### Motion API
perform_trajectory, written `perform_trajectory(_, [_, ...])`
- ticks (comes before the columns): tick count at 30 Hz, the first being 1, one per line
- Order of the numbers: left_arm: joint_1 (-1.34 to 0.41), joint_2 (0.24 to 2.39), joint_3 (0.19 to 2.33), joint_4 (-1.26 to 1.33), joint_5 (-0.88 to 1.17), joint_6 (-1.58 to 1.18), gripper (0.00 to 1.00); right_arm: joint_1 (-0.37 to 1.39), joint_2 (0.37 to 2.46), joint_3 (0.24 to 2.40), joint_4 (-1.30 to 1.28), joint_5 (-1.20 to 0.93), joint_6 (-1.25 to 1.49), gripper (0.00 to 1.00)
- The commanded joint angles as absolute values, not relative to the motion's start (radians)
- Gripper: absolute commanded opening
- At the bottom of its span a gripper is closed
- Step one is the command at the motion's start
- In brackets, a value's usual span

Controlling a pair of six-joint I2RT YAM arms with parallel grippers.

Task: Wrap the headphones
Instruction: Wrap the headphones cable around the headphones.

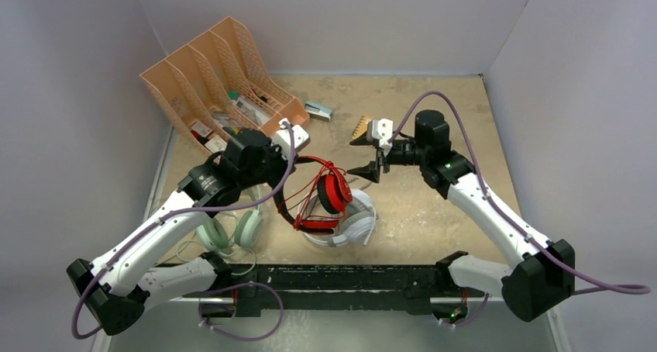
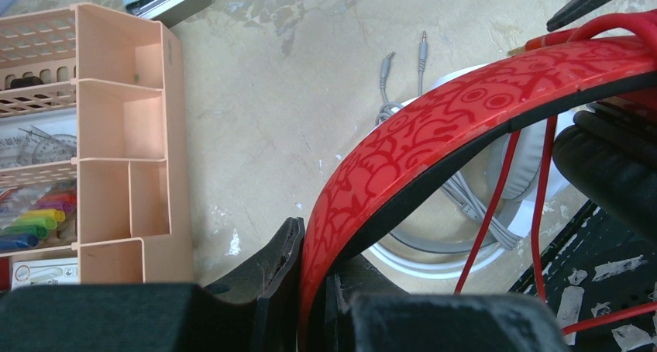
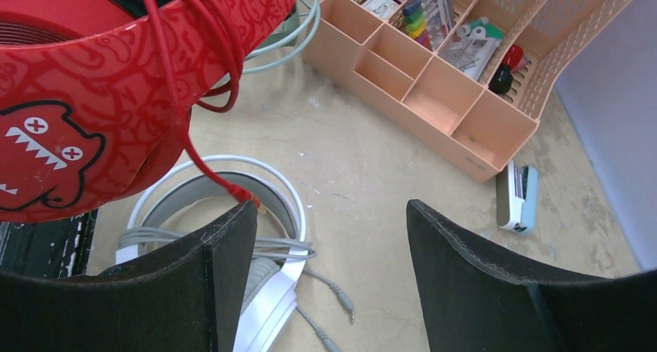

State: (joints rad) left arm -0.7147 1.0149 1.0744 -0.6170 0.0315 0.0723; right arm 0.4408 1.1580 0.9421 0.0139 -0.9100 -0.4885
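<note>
Between the fingers of my left tool (image 2: 316, 253) is the red headset (image 2: 465, 112). The tool is clamped on its band near the middle, and the rest seems to hang clear of the tabletop (image 2: 294, 96). My right tool (image 3: 331, 243) sits just beside the headset's ear cup (image 3: 85, 112), jaws apart with nothing between them. Below that tool lies the white headset (image 3: 225, 174), its grey cord (image 3: 279, 251) and plugs trailing forward. The mint headset (image 1: 232, 232) is down behind the left tool, near that arm.

I judge the band to be stiff, springy and glossy. Held at a single point, it could pivot or slide under the weight of the cups. The red cord (image 2: 486, 212) is thin and limp, and its loose loops look ready to spring off the cup. I would take the cord with the right tool where a loop hangs free beside the cup, pinching lightly and keeping a little tension. I would avoid the padded cup itself, which looks too wide for the jaws.

I can see the red cord's plug in the right wrist view, but cannot count how many turns are already on. The left tool's contact with the band is cut off at the bottom of its wrist view. The left arm covers part of the mint headset, and the red cup hides much of the white one.
</note>
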Motion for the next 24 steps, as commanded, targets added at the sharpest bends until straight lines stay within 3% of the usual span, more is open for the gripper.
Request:
perform_trajectory(1, [-0.715,0.973,1.103,-0.554,0.054,0.069,0.0,0.457,1.124,0.944,0.022,-0.925,-0.532,0.72])
perform_trajectory(6, [-0.714,0.965,1.098,-0.558,0.045,0.07,0.0,0.457,1.054,0.903,0.022,-0.835,-0.491,0.72])
perform_trajectory(17, [-0.713,0.957,1.09,-0.548,0.039,0.06,0.0,0.502,1.068,0.808,0.265,-0.931,-0.342,0.67])
perform_trajectory(24, [-0.714,0.959,1.083,-0.543,0.04,0.047,0.0,0.536,1.124,0.825,0.336,-0.919,-0.308,0.56])
